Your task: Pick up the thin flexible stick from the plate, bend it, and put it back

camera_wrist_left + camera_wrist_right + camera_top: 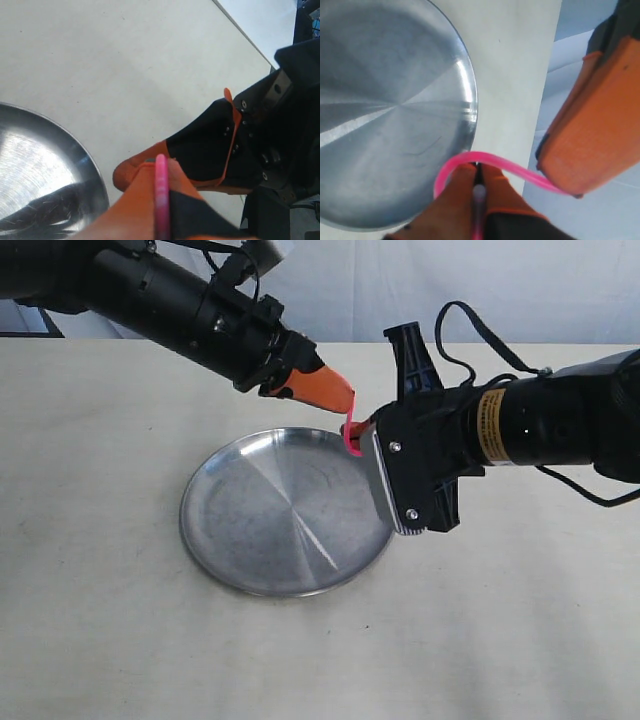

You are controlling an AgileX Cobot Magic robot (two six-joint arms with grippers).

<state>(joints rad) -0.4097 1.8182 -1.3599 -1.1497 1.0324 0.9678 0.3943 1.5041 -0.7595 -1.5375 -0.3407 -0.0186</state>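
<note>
Left gripper (328,390) has its orange fingers pressed together on one end of the thin flexible stick (350,436), and my right gripper (365,430) is pinching the other end, so both tools are clamped on the same piece. I see the stick held in the air as a tight pink loop between them. It hangs just over the rim of the plate (215,540), on the side towards the counter's back edge in the exterior view, though I cannot tell whether it clears the metal. The plate itself lies about mid-counter, well away from every corner. In the right wrist view the stick (470,158) curves out from between my fingers (452,200) and runs across to the other orange pad, with a whitish tip at the pinch. Judging by how readily it curls, I take it to be very light, soft and springy rather than brittle, and smooth enough to slide out of a loose pinch. I would hold it close to each end with firm but modest pressure, and expect it to spring straight when one side lets go.
</note>
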